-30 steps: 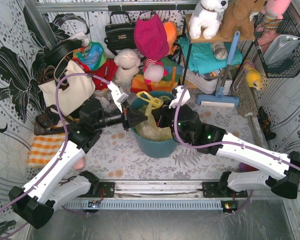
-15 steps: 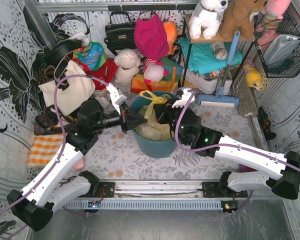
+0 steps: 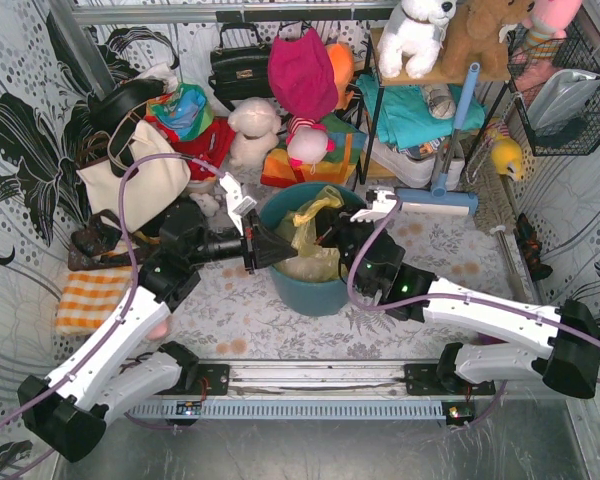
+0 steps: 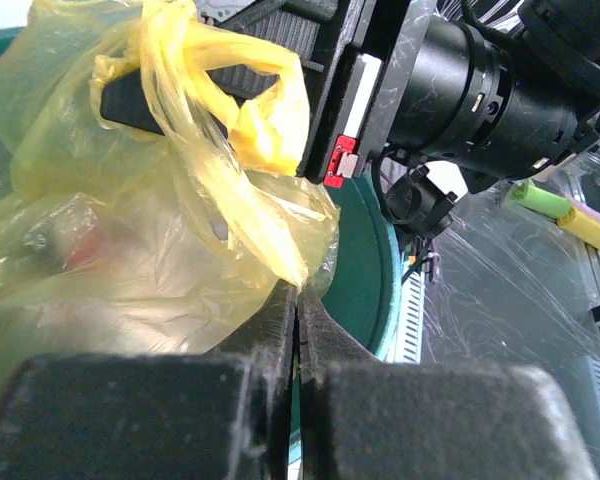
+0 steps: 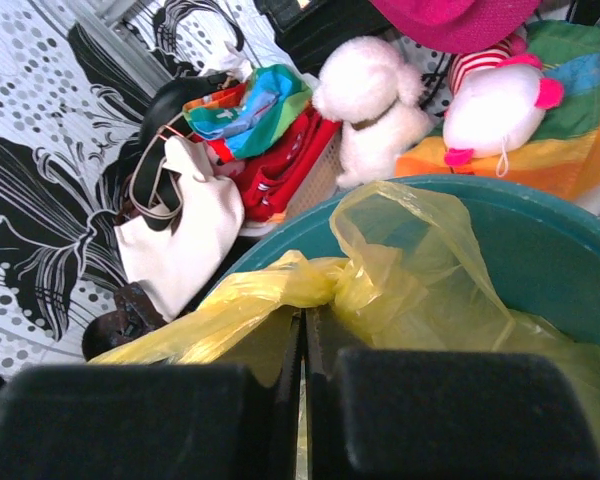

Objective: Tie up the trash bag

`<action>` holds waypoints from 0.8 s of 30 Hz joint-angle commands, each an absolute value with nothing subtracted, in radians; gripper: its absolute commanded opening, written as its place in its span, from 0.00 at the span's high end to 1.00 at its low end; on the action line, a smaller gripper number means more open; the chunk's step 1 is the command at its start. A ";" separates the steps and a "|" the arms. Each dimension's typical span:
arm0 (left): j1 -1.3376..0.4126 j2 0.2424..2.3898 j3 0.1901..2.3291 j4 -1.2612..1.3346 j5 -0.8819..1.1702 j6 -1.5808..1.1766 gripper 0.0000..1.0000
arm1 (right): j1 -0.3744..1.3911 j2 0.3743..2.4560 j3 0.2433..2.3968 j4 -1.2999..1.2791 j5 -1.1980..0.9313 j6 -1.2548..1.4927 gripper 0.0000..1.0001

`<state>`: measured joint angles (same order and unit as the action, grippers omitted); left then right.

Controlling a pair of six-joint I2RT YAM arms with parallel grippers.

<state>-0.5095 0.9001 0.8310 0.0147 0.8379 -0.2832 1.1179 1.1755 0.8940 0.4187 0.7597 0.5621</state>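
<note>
The trash bag (image 3: 310,225) sits inside a round teal bin (image 3: 315,295) at the middle of the table, its loose top standing above the rim. It is thin, see-through yellow film, creased and shiny, paler and cloudier low down where crumpled contents press against it. One floppy end is drawn into a tight, ropy twist (image 5: 330,285) that loops back on itself; beyond it the film puffs out in a soft, wrinkled bubble.

At the bag's nine o'clock the left gripper (image 3: 277,250) reaches in over the rim. Its matte black fingers (image 4: 130,420) are pressed together with only a hairline slit between them, nipping a pointed corner of the yellow film. At three o'clock the right gripper (image 3: 332,238) faces it, jaws likewise clamped tight, on the twisted strand.

The bin is smooth, hard plastic. At its ten o'clock slumps a cream canvas tote (image 3: 130,185) with dark straps; at twelve o'clock lies a fluffy white plush toy (image 3: 252,130).
</note>
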 commanded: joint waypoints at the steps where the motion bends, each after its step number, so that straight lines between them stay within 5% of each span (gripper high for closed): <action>1: -0.507 0.919 0.816 0.096 0.887 -0.318 0.93 | 1.120 1.196 0.837 0.699 0.723 0.503 1.00; 15: -0.515 0.923 0.810 0.107 0.877 -0.325 0.86 | 1.118 1.295 0.686 1.197 0.565 0.406 1.00; 20: -0.515 0.893 0.869 -0.036 0.764 -0.235 0.59 | 1.120 1.305 0.660 1.286 0.538 0.394 1.00; 24: -0.515 0.847 0.920 -0.114 0.556 -0.203 0.50 | 1.120 1.301 0.663 1.282 0.536 0.384 1.00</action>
<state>-0.5110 0.9043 0.8425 -0.0578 0.7605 -0.2630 1.1179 1.3045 0.6651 1.1828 0.5617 0.4099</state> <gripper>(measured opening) 0.480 0.003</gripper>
